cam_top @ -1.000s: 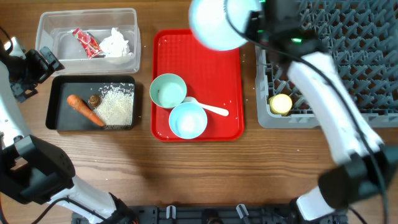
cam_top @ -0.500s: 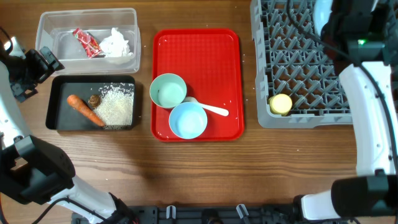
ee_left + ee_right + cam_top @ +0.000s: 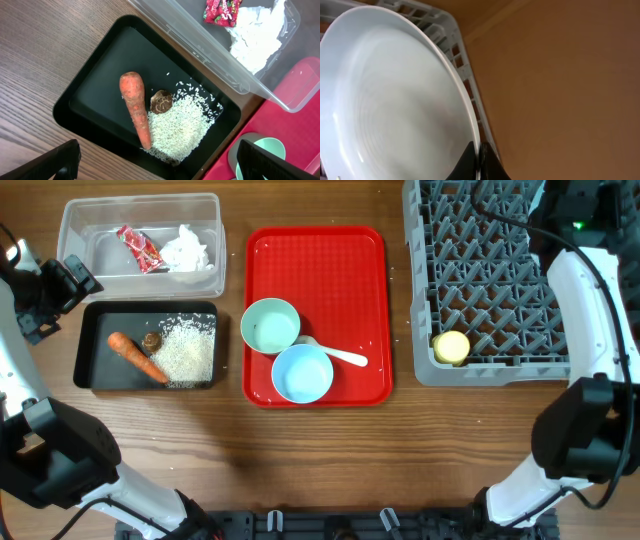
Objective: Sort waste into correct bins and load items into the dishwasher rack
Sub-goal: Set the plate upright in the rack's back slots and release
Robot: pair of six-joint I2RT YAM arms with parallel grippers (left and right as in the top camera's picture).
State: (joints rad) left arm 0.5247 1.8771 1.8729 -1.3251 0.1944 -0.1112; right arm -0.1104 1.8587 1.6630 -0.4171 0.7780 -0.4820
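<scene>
My right gripper (image 3: pixel 479 160) is shut on the rim of the round light-blue plate (image 3: pixel 395 100), held on edge over the far part of the grey dishwasher rack (image 3: pixel 490 280); the rack's wall shows behind the plate (image 3: pixel 465 65). A yellow cup (image 3: pixel 451 346) sits in the rack's near corner. The pale-green bowl (image 3: pixel 270 326), light-blue bowl (image 3: pixel 302 373) and white spoon (image 3: pixel 340 357) lie on the red tray (image 3: pixel 330 270). My left gripper (image 3: pixel 160 167) is open and empty above the black tray (image 3: pixel 95 70), which holds the carrot (image 3: pixel 135 107), brown morsel (image 3: pixel 161 101) and rice (image 3: pixel 182 125).
The clear tub (image 3: pixel 140 200) at the far left holds the white tissue (image 3: pixel 186 250) and red wrapper (image 3: pixel 139 248). The black tray (image 3: pixel 95 370) lies just in front of it. My right arm (image 3: pixel 585 290) stretches along the rack's right side.
My right arm has carried the plate from above the red tray's far edge rightward to the rack's far right. The left arm has not moved.
</scene>
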